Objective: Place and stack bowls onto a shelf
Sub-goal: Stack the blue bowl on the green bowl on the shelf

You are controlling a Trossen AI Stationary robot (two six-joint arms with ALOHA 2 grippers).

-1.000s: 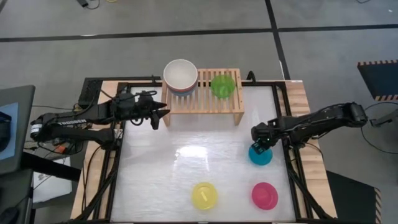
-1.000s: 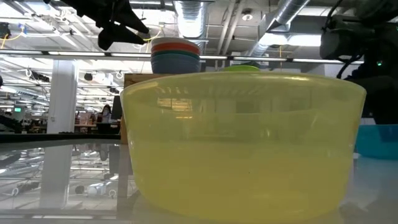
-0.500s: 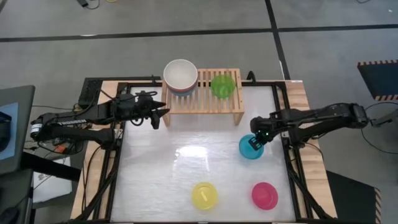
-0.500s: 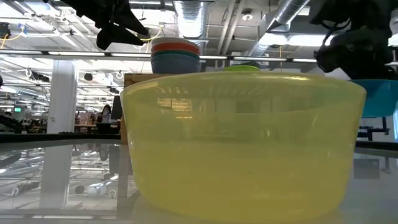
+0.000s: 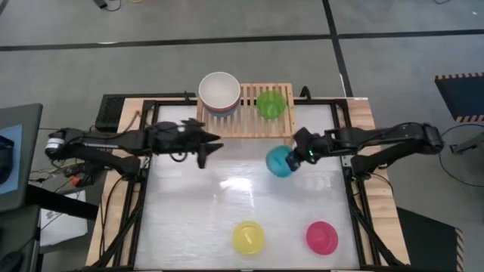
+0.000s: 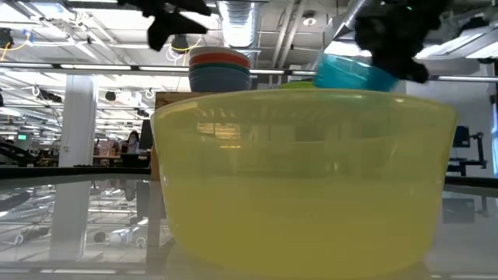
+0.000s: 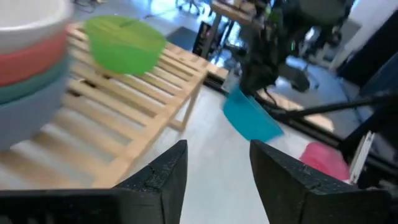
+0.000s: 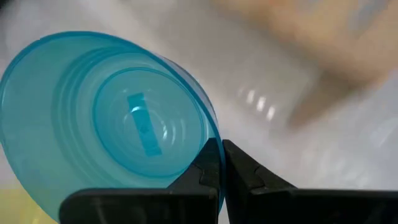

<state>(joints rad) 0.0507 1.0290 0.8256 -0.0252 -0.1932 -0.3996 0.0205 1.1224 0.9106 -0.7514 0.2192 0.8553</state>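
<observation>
Cyan bowl [image 5: 279,161], tilted, hangs above the worktop [image 5: 227,204] just in front of the shelf [image 5: 249,121], its rim pinched by the right gripper [image 5: 300,156]. The left gripper [image 5: 208,145], fingers spread, moves in near the shelf's other end.

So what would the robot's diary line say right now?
right gripper: shut on cyan bowl, lifted near shelf | left gripper: part open, moving in toward cyan bowl

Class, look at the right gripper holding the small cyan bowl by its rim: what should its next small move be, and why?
Probably carry the small cyan plastic bowl on to the middle in front of the low light-wood slatted shelf, for the left gripper to take. The right gripper pinches its rim, the bowl hangs tilted in front of the shelf, and the left gripper is moving in toward it, part open.
</observation>
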